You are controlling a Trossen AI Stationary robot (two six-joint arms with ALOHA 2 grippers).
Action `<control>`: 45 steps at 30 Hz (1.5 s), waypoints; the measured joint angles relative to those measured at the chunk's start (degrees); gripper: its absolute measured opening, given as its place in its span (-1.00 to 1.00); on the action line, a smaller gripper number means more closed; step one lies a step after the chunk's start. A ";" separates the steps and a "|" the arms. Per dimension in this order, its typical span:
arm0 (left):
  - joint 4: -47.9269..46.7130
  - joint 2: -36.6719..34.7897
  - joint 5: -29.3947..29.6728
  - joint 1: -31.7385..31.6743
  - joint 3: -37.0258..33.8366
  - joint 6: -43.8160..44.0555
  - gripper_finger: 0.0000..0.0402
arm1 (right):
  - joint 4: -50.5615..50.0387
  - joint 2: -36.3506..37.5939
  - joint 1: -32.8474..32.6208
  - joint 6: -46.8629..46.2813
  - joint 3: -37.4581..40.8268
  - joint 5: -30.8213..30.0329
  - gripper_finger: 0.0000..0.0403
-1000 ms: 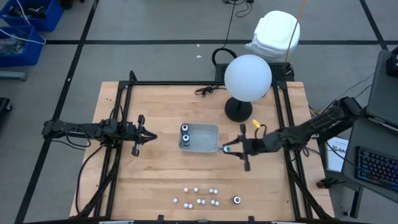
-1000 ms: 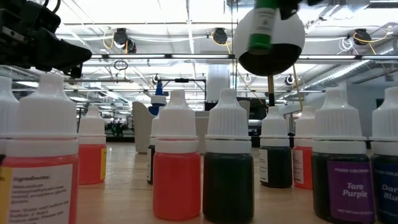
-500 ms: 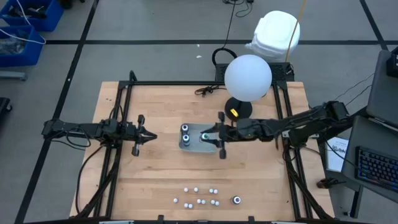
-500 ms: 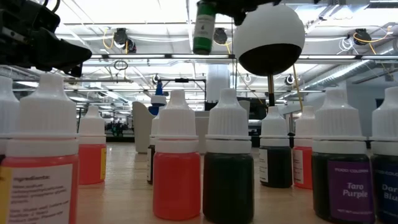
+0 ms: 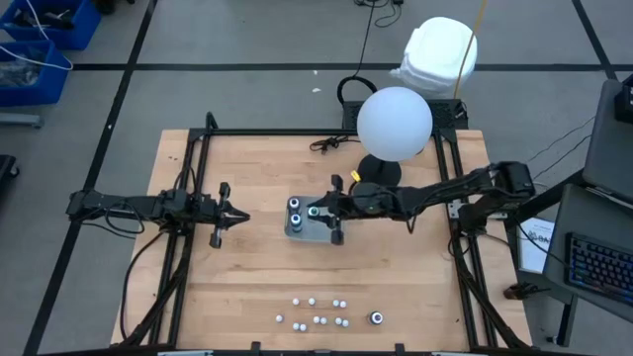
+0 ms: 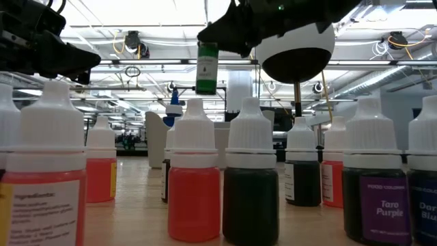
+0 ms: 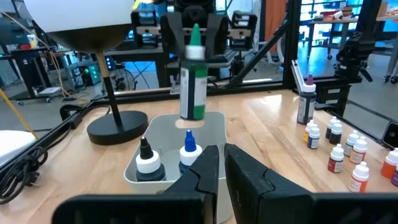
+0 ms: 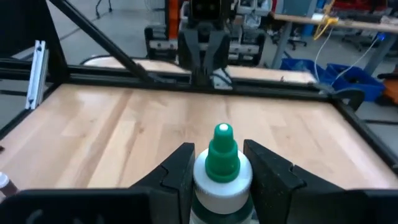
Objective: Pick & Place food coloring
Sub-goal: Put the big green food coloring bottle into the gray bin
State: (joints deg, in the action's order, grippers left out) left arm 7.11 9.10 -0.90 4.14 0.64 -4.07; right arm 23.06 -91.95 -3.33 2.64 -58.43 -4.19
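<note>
Tray partly hidden under right claw clamping green bottle; left claw together.

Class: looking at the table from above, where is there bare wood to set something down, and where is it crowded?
Bare wood lies between the tray and the row of small bottles, and along the table's far left behind the left gripper. Crowded: that near-edge row, the tray under the right gripper, and the lamp base.

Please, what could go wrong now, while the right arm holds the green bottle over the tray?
1. The right gripper holds the green bottle only near its cap, above the grey tray; it might tip when the jaws let go.
2. Two bottles already stand in the tray, so the new one could knock them.
3. The left gripper waits nearby, shut, facing the tray.
</note>
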 joint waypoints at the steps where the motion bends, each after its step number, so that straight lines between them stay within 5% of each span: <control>1: 0.02 0.00 0.01 0.00 0.00 -0.13 -0.82 | 0.31 -0.41 0.00 -0.35 0.00 -0.02 -0.45; 45: -0.20 0.00 -0.10 0.02 0.00 0.10 -0.82 | 11.11 -13.23 6.38 -1.92 0.21 -1.68 -0.45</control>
State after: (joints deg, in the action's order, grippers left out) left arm 6.92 9.10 -0.99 4.16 0.64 -3.97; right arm 34.16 -105.19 3.05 0.73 -58.23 -5.87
